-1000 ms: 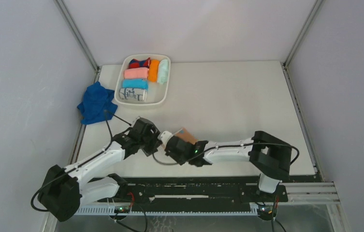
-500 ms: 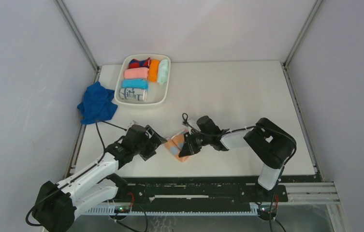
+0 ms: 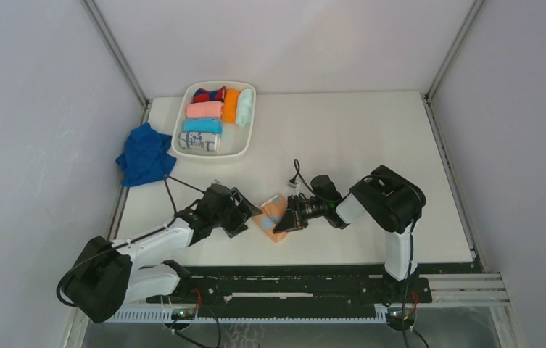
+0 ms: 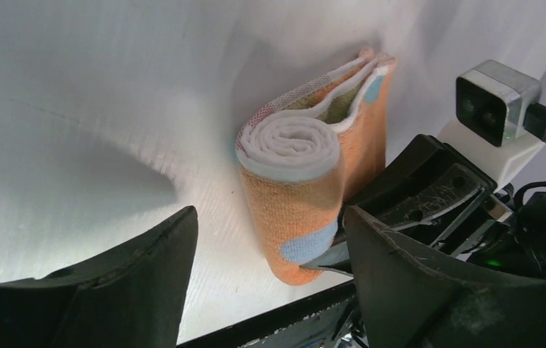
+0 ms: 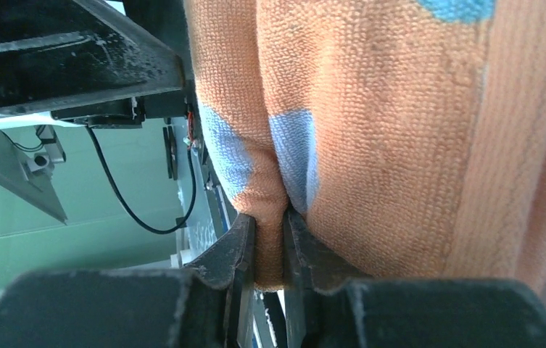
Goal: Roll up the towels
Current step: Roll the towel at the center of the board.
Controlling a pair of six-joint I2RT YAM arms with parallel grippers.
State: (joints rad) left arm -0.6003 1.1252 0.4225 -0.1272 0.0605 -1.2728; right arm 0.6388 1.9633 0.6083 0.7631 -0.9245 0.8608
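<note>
The peach-orange towel (image 3: 273, 215) with pale blue spots lies partly rolled near the table's front middle. In the left wrist view the roll (image 4: 306, 185) shows its white spiral end, with a flat tail behind it. My right gripper (image 3: 289, 217) is shut on a fold of this towel (image 5: 270, 217) from the right side. My left gripper (image 3: 249, 215) is open just left of the roll, its fingers (image 4: 110, 290) apart and touching nothing. The royal-blue towel (image 3: 144, 154) lies crumpled at the table's left edge.
A white tray (image 3: 240, 148) at the back left holds pink, orange, mint, light-blue, white printed and red-blue rolls. The black rail (image 3: 291, 283) runs along the table's near edge, close to the towel.
My right gripper turned sharply at the towel and now pinches it. My left gripper drew back, then moved right up to the roll. The towel shifted slightly.
</note>
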